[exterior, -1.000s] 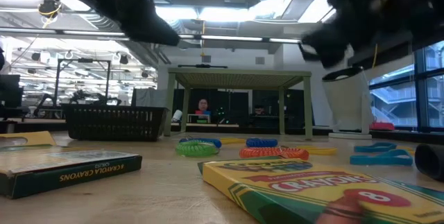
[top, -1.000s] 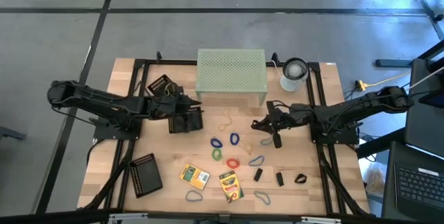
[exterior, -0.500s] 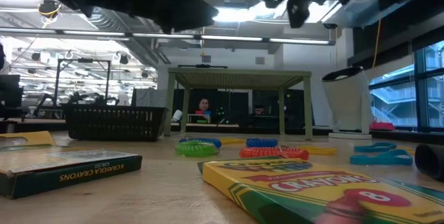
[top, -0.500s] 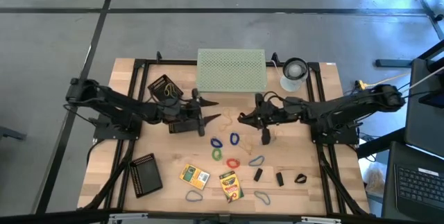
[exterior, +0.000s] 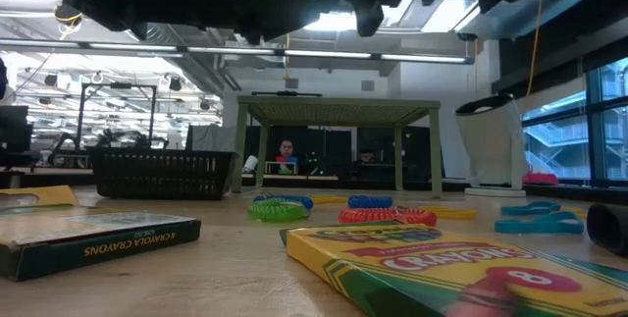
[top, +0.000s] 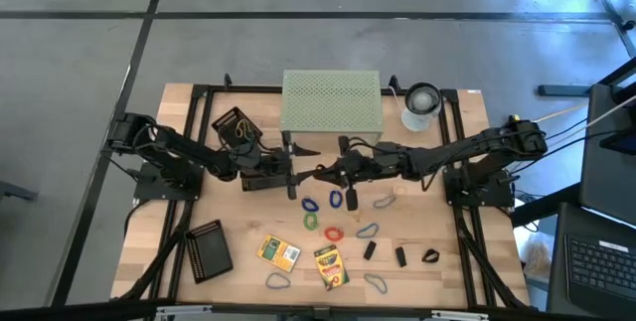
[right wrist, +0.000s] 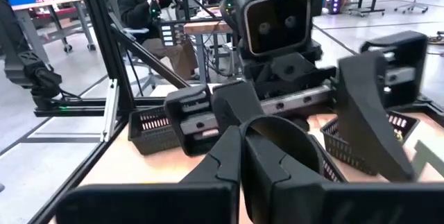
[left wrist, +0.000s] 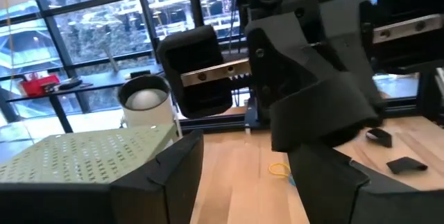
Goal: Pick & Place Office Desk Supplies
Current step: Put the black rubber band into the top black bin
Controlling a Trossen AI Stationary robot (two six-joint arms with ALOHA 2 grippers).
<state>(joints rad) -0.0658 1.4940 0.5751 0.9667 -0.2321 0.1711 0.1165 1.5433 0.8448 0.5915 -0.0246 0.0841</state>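
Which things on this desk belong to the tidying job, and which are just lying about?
Belong to the job:
- rubber-band loops
- black bands
- two crayon boxes
- black mesh trays, where they would likely go

Just lying about:
- pale green riser
- white-grey cylinder

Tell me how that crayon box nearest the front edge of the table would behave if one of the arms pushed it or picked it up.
The crayon box lies flat on its broad face, so a push would probably slide it, not tip or roll it. It looks like thin printed cardboard, likely light and rigid enough to lift whole, though a hard squeeze might dent it. Its glossy surface could be a little slippery.
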